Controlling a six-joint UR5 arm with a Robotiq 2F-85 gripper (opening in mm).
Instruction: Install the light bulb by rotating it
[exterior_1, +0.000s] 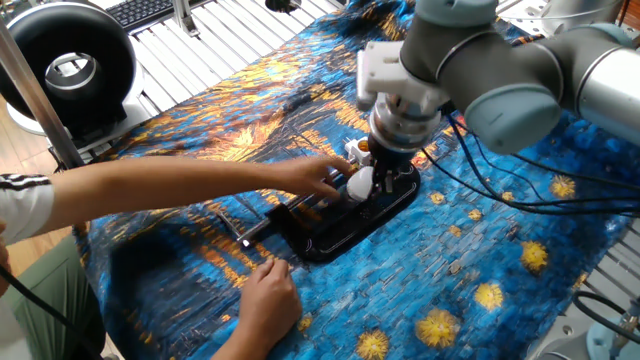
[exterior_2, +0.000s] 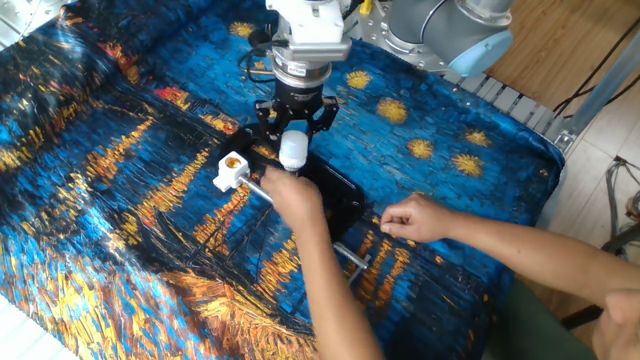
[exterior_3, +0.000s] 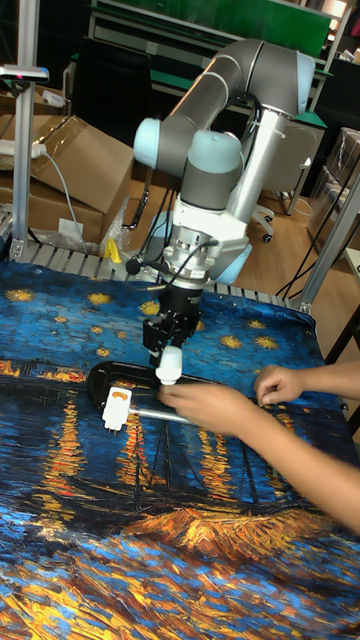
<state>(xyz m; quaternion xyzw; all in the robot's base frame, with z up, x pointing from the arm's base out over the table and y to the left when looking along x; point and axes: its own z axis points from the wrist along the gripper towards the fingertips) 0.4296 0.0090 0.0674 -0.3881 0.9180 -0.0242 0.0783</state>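
Gripper (exterior_2: 291, 128): pointing down over the table (exterior_2: 110, 150), jaws closed on the light bulb (exterior_2: 292, 150), neck down, globe up. Bulb hangs just beside the white socket block (exterior_2: 231, 170) and above the black C-clamp (exterior_1: 340, 232). A person's hand (exterior_2: 292, 196) sits directly under the bulb; the other hand (exterior_2: 415, 218) rests on the cloth nearby.

C-clamp (exterior_1: 340, 232) partly behind forearm (exterior_1: 180, 185)

Grey UR5 arm (exterior_3: 250, 80) w/ light-blue joint caps, black cables, black pincer (exterior_3: 166, 340).
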